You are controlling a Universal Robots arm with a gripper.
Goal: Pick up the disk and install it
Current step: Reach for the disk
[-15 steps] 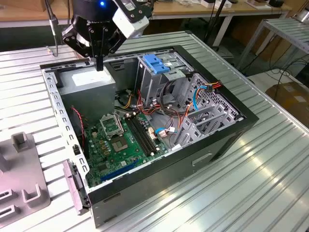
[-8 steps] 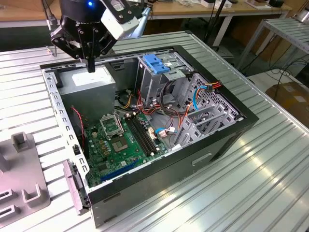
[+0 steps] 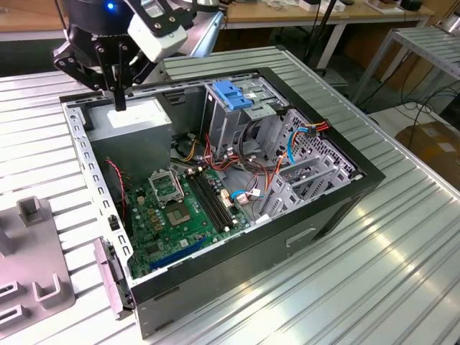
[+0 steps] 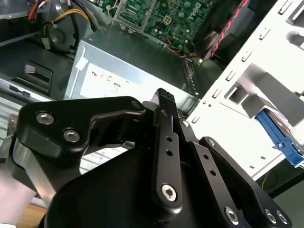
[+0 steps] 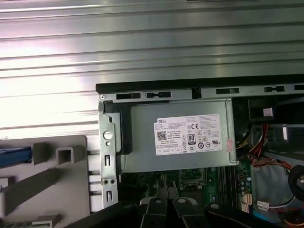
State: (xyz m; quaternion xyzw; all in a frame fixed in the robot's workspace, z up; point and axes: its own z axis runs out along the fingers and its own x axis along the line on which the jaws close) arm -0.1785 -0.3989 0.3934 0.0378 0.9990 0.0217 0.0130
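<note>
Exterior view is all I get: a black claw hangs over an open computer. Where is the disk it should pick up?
Observer: Off to the side. In the first wrist view a bright blue strip, apparently the rail of the disk, lies in the grey fixture beside the case.
Operator: So the claw is empty?
Observer: Yes. In the second wrist view the gripper is shut, with nothing between its fingers.
Operator: What lies right under it?
Observer: The first wrist view shows the power supply, its white label facing the camera.
</note>
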